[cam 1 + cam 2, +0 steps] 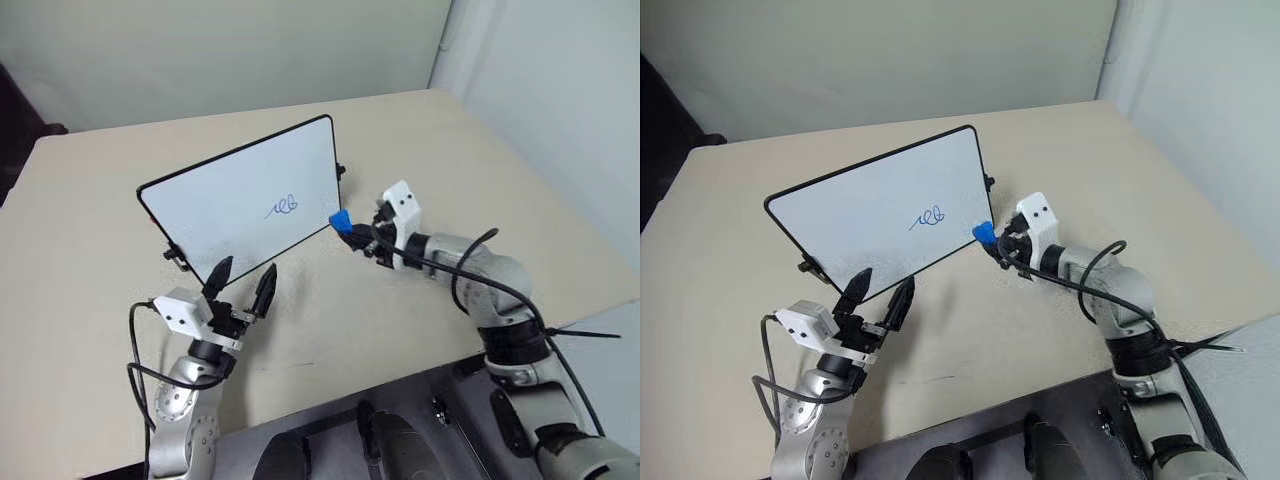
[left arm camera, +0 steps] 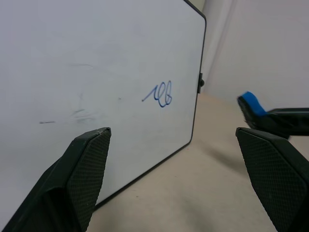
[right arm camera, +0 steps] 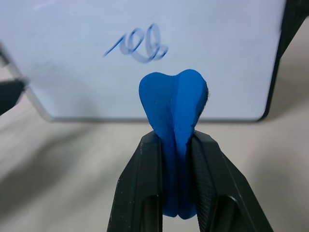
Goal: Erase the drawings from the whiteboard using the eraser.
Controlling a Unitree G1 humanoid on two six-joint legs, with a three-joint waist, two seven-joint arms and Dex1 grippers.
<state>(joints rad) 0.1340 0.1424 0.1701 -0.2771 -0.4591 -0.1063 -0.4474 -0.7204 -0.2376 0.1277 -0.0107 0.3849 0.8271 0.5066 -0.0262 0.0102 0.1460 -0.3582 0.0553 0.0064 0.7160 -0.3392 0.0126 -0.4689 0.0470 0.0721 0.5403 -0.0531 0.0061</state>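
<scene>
Right gripper clamped on small bright blue squeezed eraser block, poised just off lower right corner of large white black-rimmed whiteboard. Blue looping marker scribble intact right of board centre. Left gripper spread open, empty, at board's near edge. Beige table beneath.

Both arms are showing silver-grey metal segments with rounded joint casings. Each wrist is carrying a white boxy housing dotted with small dark screw holes. The left tool and the right tool are each ending in two black tapered fingers with finely cross-hatched inner pads. Loose black cables are looping along each forearm, and a black cable tie is sticking out near the right elbow.
</scene>
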